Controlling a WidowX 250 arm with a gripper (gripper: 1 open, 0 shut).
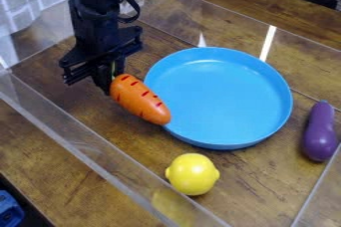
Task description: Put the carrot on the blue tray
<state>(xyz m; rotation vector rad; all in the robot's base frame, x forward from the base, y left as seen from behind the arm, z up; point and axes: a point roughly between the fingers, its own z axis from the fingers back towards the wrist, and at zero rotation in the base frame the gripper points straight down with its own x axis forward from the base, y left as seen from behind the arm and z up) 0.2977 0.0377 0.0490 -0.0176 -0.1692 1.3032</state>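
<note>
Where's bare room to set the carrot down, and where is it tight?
The blue tray is bare across its whole inside, right beside the carrot hanging from the tool. Bare wooden table also lies between the tray's left rim, the near clear wall and the lemon. Tight: the gaps between tray and lemon, tray and eggplant.

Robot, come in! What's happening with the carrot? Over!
Gripper shut on the carrot, at its leafy end. Carrot tilted, tip at the left rim of the blue tray, not yet set down. Lemon and eggplant aside, nothing blocking.

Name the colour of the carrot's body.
Orange with dark grooves; the carrot shows best in camera view.
</note>
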